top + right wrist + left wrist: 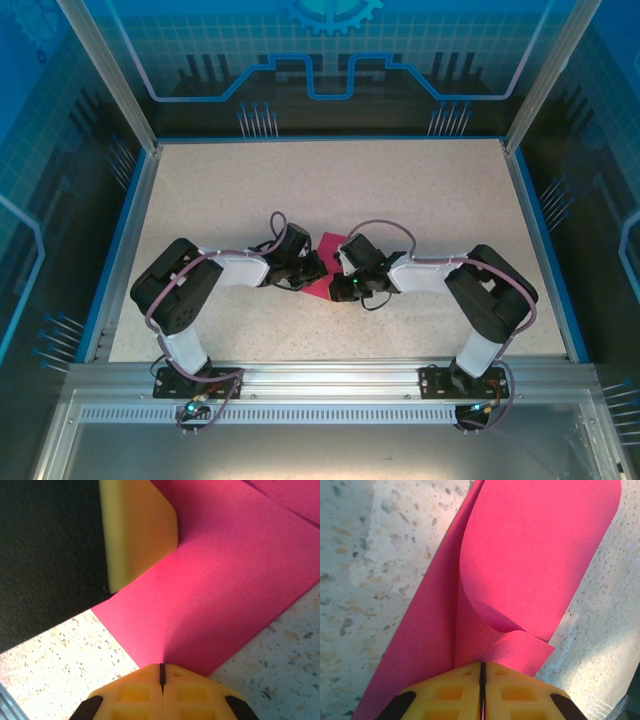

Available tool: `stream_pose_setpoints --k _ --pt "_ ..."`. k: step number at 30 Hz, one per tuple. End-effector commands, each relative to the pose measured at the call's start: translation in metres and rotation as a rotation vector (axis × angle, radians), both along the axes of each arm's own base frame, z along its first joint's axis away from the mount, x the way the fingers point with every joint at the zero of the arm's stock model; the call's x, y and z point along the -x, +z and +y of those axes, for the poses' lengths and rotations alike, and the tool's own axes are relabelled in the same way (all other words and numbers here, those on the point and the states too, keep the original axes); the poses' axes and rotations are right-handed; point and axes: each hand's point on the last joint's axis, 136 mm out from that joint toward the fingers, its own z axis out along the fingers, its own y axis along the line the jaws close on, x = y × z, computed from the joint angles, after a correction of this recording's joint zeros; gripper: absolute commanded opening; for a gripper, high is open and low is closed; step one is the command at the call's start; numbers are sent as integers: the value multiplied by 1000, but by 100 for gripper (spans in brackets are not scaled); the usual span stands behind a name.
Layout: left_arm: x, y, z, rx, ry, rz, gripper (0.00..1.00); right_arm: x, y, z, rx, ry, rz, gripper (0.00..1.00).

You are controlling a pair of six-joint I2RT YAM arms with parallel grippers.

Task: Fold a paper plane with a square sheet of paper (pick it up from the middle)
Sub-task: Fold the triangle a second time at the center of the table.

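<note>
The square sheet of paper (327,246) is magenta-pink and lies mid-table between my two arms, which meet over it. In the left wrist view the sheet (530,555) is bent over itself, with one flap curling up and back in a loose roll. My left gripper (482,666) is shut on the sheet's near edge, its yellow fingers pressed together. My right gripper (161,667) is shut on another edge of the sheet (225,570), which lies flat there. One yellow finger (140,530) of the left gripper rests on the paper just ahead. From above, the left gripper (318,268) and right gripper (338,274) almost touch.
The speckled beige table (330,190) has a blue rim (120,250) at the sides and back. An aluminium rail (330,380) carrying both arm bases runs along the near edge. Bare tabletop stretches behind and to both sides of the arms.
</note>
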Motion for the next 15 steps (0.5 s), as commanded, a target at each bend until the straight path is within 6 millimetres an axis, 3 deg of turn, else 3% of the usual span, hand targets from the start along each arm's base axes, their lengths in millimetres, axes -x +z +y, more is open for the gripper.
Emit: stream_pose_setpoints --k 1,8,15 --pt "26 -30 27 -122 29 106 8 24 -21 -16 77 7 86 0" --pt "26 -31 27 -119 31 106 8 19 13 -6 2 29 21 0" --pt "25 -31 26 -115 29 107 8 24 -9 -5 41 36 69 0"
